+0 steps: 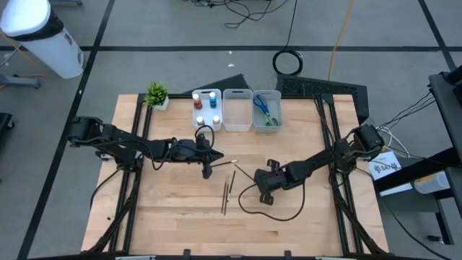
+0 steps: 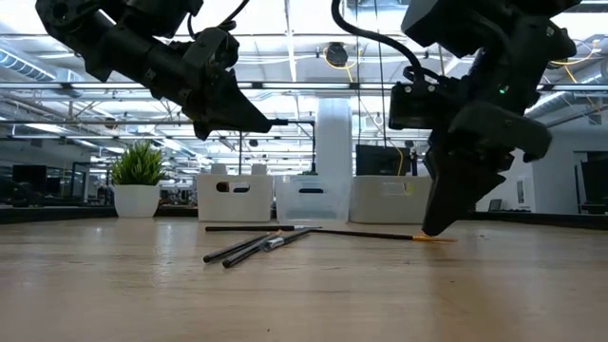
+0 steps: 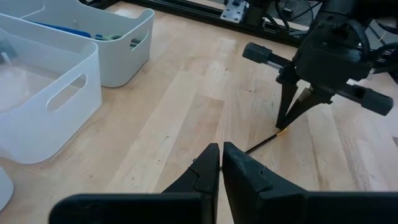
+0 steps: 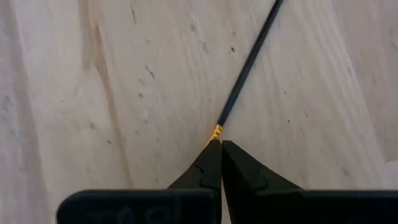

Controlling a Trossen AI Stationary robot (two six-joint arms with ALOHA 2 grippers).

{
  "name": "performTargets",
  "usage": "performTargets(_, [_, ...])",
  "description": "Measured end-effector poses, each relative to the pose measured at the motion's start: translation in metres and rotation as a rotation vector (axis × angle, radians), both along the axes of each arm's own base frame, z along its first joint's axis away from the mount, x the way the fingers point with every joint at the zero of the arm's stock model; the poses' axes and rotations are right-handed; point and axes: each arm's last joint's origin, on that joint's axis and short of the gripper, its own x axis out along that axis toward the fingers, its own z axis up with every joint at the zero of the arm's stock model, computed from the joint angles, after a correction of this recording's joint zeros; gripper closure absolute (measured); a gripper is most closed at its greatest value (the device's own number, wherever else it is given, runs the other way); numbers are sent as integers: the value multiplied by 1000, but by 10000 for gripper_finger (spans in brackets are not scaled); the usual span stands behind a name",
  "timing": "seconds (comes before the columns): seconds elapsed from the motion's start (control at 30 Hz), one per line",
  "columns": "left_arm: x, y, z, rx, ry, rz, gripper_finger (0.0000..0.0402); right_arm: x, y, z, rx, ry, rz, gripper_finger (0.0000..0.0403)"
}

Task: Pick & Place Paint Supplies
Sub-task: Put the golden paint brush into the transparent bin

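A thin dark brush (image 1: 243,172) with an orange end (image 4: 216,132) lies flat on the wooden table near the middle. My right gripper (image 4: 219,146) is shut, pointing steeply down, its tips on the table at that orange end (image 2: 432,237). Three more brushes (image 1: 227,191) lie side by side nearer the front edge. My left gripper (image 1: 216,157) hangs shut above the table (image 2: 275,122), left of the brushes, with nothing seen between its fingers (image 3: 221,152). White-capped bottles of red and blue paint stand in the left bin. Scissors (image 1: 264,110) lie in the right bin. My right gripper meets the brush at its orange end (image 4: 216,132) with the tips of its shut fingers, coming slanting from above and from the table's right. The brush lies flat on the table, running away from the fingers. Whether the end is pinched or only touched, I cannot tell.
Three whitish bins (image 1: 237,123) stand in a row at the far edge, with a small potted plant (image 1: 157,94) to their left. A black cable (image 1: 271,215) on my right arm loops in the air above the table. Bare wood lies toward the near edge.
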Motion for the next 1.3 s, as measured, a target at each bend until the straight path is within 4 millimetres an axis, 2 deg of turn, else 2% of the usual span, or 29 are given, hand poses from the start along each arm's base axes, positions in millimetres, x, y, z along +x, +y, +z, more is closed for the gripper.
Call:
performTargets(0.23, [0, 0, 0, 0, 1, 0, 371, 0, 8, 0, 79, 4, 53, 403])
performTargets(0.43, [0, 0, 0, -1, 1, 1, 371, 0, 7, 0, 44, -3, 43, 403])
performTargets(0.53, [0, 0, 0, 0, 1, 0, 371, 0, 7, 9, 3, -65, 19, 403])
performTargets(0.63, [0, 0, 0, 0, 1, 1, 371, 4, 12, 16, 75, -118, 54, 403])
performTargets(0.77, [0, 0, 0, 1, 1, 1, 371, 5, 19, 8, 143, -91, 133, 403])
performTargets(1.0, [0, 0, 0, -1, 1, 2, 371, -3, 13, -2, 104, 28, 88, 403])
performTargets(1.3, [0, 0, 0, -2, 1, 2, 371, -2, 4, -2, 2, 24, 46, 403])
